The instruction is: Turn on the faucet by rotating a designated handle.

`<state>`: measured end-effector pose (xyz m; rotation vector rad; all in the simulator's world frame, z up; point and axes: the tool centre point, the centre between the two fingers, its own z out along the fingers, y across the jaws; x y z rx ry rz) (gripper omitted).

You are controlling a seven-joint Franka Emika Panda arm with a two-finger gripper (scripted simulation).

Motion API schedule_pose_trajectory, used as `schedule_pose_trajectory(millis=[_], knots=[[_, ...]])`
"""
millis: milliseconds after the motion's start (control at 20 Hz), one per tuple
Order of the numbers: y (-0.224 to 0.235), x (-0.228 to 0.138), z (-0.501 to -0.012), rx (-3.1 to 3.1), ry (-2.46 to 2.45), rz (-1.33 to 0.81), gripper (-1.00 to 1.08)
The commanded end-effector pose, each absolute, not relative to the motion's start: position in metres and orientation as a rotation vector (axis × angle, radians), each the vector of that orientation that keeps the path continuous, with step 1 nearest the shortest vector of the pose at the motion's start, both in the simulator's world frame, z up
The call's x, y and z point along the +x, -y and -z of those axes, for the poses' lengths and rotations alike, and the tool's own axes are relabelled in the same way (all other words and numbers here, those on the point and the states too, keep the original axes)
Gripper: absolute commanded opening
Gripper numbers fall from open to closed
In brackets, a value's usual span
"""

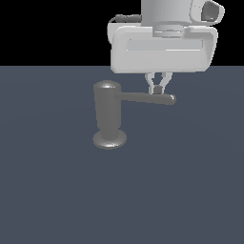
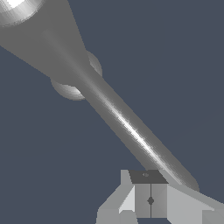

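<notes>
The handle point(image 1: 147, 98) lies just under the gripper point(image 1: 158, 89), whose fingers are closed together, gripping nothing.

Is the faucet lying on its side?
No, the faucet stands upright on its flat round base, with the handle sticking out sideways from its top.

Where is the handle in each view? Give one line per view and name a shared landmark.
Exterior view: the handle juts from the faucet top toward the exterior view's right, just under the pincer.
Wrist view: the handle runs as a diagonal rod from the faucet to the pincer.
Shared landmark: the faucet's round base.
</notes>
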<state>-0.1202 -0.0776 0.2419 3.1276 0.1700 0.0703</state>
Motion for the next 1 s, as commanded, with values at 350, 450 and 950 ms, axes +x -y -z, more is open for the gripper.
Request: schedule_pose_trajectory(millis=[350, 450, 950], knots=[[0.093, -0.092, -0.233, 3.130, -0.179, -0.045, -1.00], [0.097, -0.087, -0.233, 3.130, -0.176, -0.042, -1.00], [0.118, -0.060, -0.229, 3.133, -0.165, -0.029, -1.00]])
